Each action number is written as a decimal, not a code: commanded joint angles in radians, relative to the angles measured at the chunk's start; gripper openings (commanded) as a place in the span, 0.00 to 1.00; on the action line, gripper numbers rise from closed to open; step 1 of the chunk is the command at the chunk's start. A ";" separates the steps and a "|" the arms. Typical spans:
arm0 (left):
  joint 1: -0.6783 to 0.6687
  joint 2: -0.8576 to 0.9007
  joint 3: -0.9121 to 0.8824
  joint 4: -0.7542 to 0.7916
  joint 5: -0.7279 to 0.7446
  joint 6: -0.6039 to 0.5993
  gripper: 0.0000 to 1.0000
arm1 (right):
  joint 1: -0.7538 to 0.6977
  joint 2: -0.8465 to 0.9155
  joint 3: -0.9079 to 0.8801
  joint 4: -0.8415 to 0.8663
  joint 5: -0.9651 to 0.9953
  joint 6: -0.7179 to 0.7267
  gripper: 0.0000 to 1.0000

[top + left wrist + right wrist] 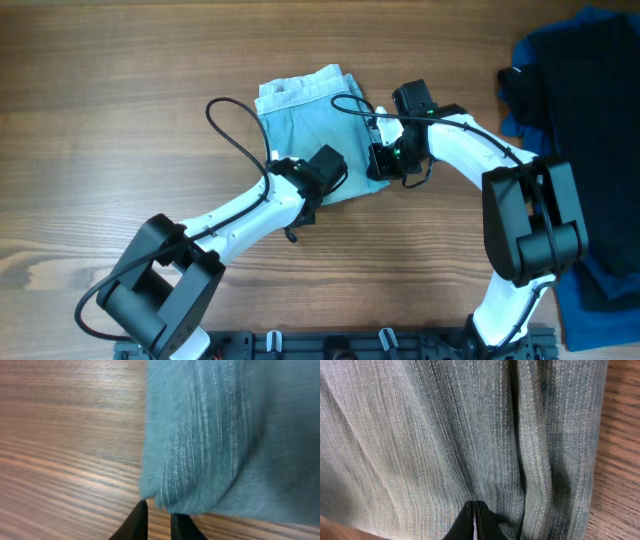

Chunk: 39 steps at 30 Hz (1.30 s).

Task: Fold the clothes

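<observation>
Denim shorts lie in a compact bundle near the middle of the table, waistband end away from the arm bases, with both grippers at the near edge.

The left gripper sits low at the near left corner of the bundle. Its jaws are narrow, with bare wood showing between them and no cloth in the gap. The right gripper has its jaws fully together, tips down on the denim among the seam ridges. Whether any thread of fabric is caught between them cannot be told.

Likely risks from here:
- With so small a gap beside a thick rounded corner, the left jaws could close on nothing, or on the top layer alone, and peel the fold open when lifted.
- If the right tips slide while pressed down, they would probably drag the upper layer and wrinkle it, or push the whole bundle across the wood.
- The left arm's black cable loops close by the shorts' left side and might brush or catch the cloth as the arm swings.

The table is wood-grain, smooth and slightly glossy, so it probably gives the denim little hold. A dark blue garment and a black garment are heaped at the right edge, well apart from the shorts but near the right arm's base. Nothing of the room beyond the table shows.
</observation>
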<state>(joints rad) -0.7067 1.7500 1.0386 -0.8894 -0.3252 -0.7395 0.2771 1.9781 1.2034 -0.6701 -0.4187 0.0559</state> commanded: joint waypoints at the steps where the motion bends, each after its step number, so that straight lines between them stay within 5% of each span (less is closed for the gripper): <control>1: 0.083 -0.015 -0.024 -0.053 -0.069 -0.053 0.08 | 0.000 0.027 -0.038 -0.019 0.121 0.011 0.05; 7: 0.180 -0.145 0.095 -0.115 -0.047 -0.053 0.05 | 0.000 0.023 0.032 -0.065 0.093 -0.004 0.05; 13: 0.270 -0.227 0.123 0.103 0.177 0.082 0.04 | 0.000 -0.002 0.263 -0.156 -0.010 -0.003 0.04; 24: 0.478 0.031 0.123 0.367 0.651 0.295 0.04 | 0.001 0.067 0.313 0.293 -0.133 0.177 0.04; 32: 0.484 0.195 0.123 0.703 0.592 0.291 0.05 | 0.001 0.251 0.313 0.453 -0.116 0.262 0.04; 39: 0.485 0.293 0.123 0.764 0.391 0.291 0.04 | -0.010 0.319 0.313 0.483 -0.050 0.362 0.04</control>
<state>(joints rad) -0.2279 1.9934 1.1587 -0.1249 0.2134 -0.4679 0.2783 2.2681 1.5101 -0.1852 -0.5198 0.3748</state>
